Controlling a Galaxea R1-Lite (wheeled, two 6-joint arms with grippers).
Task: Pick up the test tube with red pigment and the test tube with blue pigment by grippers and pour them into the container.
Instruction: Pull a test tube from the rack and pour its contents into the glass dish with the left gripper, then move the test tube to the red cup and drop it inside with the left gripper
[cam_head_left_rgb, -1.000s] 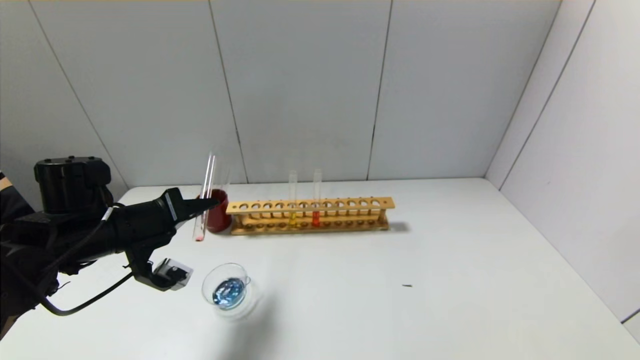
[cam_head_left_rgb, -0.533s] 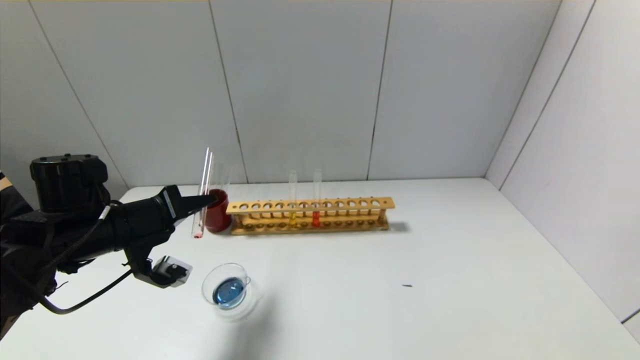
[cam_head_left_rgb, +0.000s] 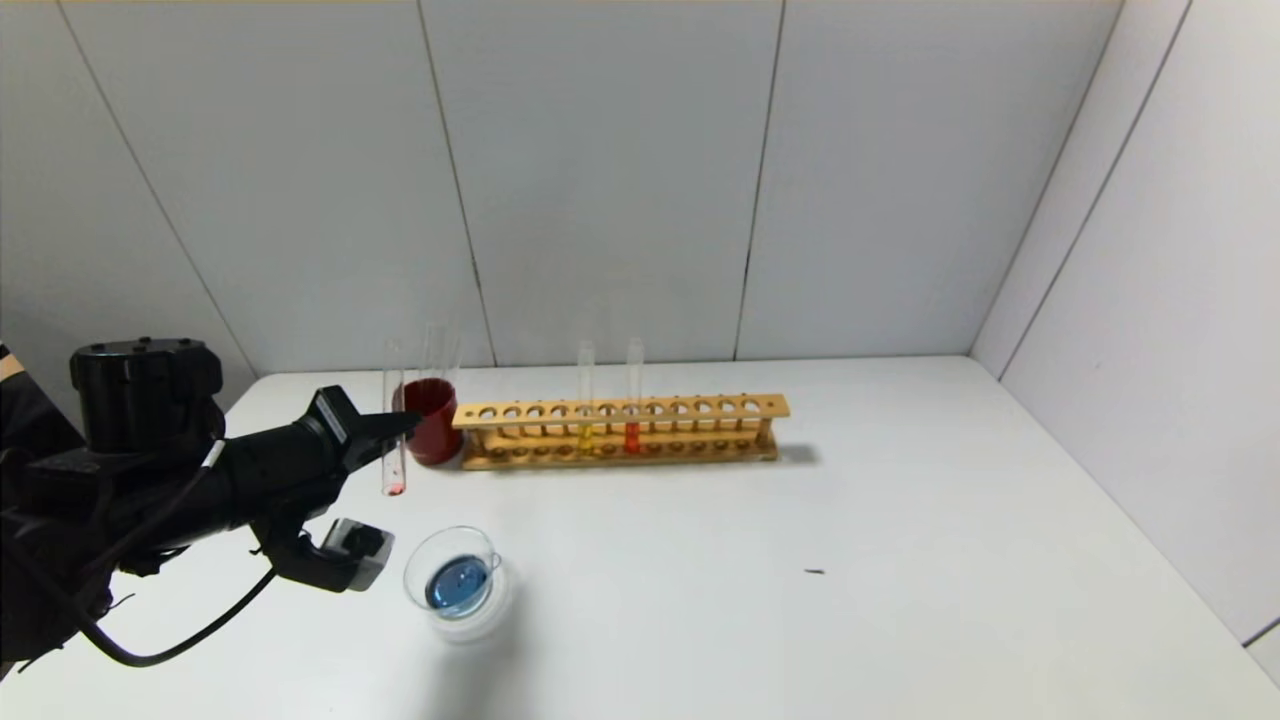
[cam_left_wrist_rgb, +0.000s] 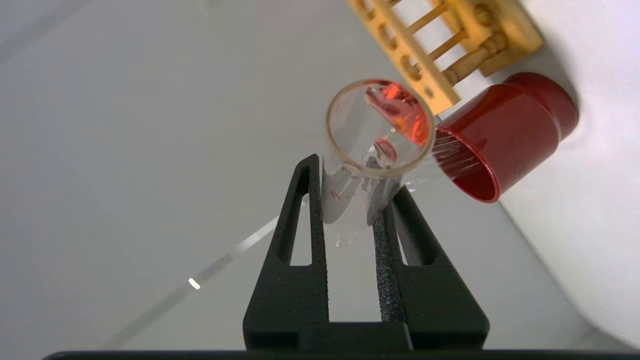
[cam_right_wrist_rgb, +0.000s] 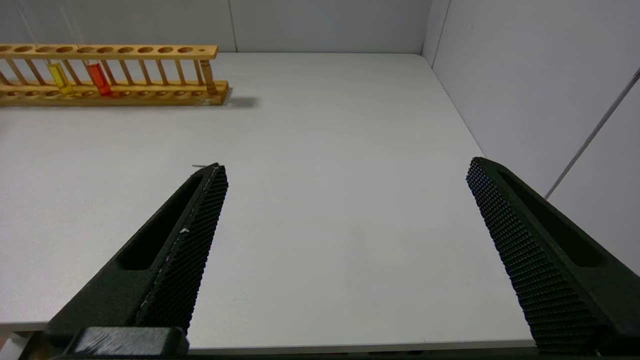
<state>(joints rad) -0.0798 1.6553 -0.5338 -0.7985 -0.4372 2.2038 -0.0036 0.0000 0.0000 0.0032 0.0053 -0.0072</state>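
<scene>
A: What is the black two-finger left gripper (cam_head_left_rgb: 405, 423) doing?

B: It is clamping a slim clear glass test tube with red pigment (cam_head_left_rgb: 393, 420) around mid-length, holding it near upright above the white worktop (cam_head_left_rgb: 800, 560) toward the far left corner, just in front of the opaque dark red cup (cam_head_left_rgb: 432, 420). Only a red trace is sitting in the rounded bottom.

A: How is that glass going to handle?

B: Light, stiff, smooth and brittle, I judge; a gentle mid-length grip is suiting it, since a hard squeeze could crack it.

A: And the low round clear-glass container (cam_head_left_rgb: 456, 582)?

B: It is sitting nearer the front edge, holding blue liquid.

A: Anything changing from a second ago?

B: The tube was leaning; now it is standing straighter and lower.

A: The black right gripper (cam_right_wrist_rgb: 345, 250)?

B: It is hanging wide open and empty over the right side.
</scene>
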